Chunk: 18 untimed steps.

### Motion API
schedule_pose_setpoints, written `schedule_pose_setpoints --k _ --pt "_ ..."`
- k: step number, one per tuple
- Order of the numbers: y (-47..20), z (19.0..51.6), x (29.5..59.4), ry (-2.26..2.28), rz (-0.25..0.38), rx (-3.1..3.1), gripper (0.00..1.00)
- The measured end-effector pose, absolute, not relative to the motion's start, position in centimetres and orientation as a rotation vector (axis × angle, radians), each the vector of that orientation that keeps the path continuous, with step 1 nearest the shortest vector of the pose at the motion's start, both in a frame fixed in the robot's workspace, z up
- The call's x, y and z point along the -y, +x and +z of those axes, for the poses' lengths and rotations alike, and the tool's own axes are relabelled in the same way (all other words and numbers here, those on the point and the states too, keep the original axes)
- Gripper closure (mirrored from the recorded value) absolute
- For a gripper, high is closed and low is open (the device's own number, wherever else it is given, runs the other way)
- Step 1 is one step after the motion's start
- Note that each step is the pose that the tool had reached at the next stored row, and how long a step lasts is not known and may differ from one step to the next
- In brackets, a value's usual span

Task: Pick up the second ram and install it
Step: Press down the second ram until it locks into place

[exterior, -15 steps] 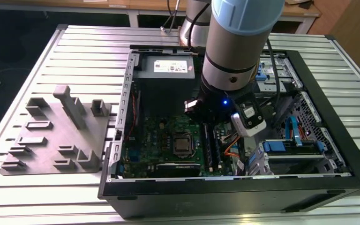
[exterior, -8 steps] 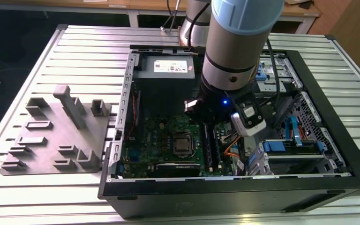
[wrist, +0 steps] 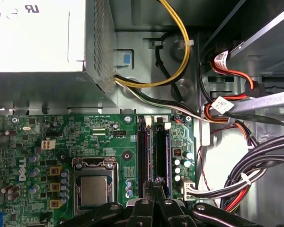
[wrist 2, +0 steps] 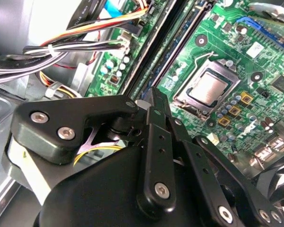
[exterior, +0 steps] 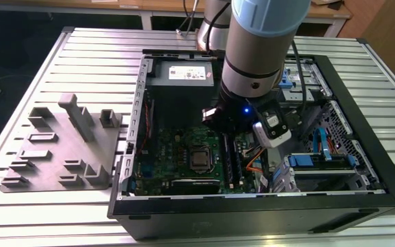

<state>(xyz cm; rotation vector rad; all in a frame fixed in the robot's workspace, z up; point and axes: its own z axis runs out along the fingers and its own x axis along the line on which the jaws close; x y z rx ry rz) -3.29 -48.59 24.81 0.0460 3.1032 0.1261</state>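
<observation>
While the black gripper (wrist: 154, 189) is hanging low inside the open computer case (exterior: 362, 170), its thin metal fingers (wrist 2: 156, 101) are sitting pressed together — gripping nothing. Its tip is hovering right over the second ram (wrist: 160, 156), a long flat dark stick lying in a slot on the bumpy green motherboard (wrist: 61, 137) — beside the shiny square chip (wrist: 93, 190). White stickers have writing too small to tell.

even overhead light, dim inside the case (exterior: 362, 128), slightly soft focus.
</observation>
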Motion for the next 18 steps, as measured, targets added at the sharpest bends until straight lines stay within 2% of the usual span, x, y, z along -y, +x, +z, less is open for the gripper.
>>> schedule_pose_setpoints --k 18 --pt "-3.3 24.6 47.1 0.047 0.127 -3.103 0.93"
